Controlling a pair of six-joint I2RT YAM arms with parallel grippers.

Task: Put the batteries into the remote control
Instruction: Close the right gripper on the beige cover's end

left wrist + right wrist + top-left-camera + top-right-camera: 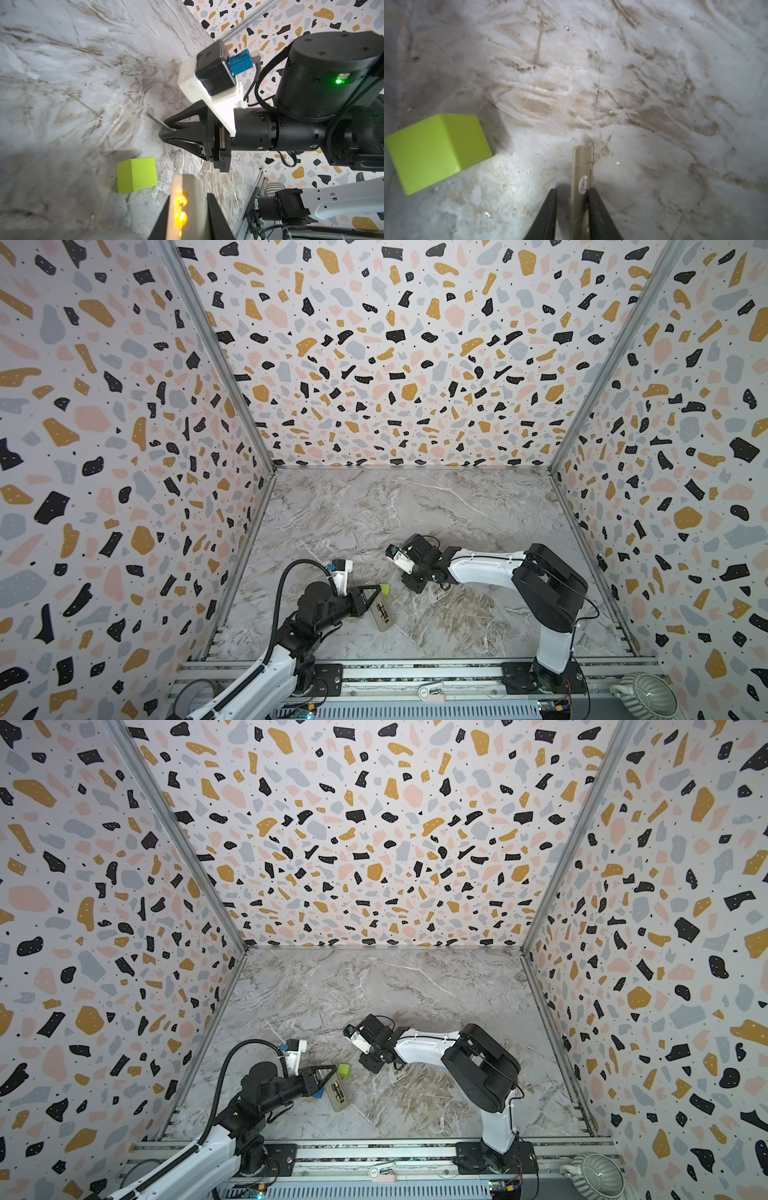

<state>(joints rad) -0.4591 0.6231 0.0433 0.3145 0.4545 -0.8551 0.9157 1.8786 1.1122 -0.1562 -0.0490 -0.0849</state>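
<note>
The left gripper is clamped tight on the remote control, back up at the tabletop's front left beside a green cube — both batteries lie in its recess. The right gripper, narrowed, is closing on the beige battery cover — its round sticker is too blurred to read.
</note>
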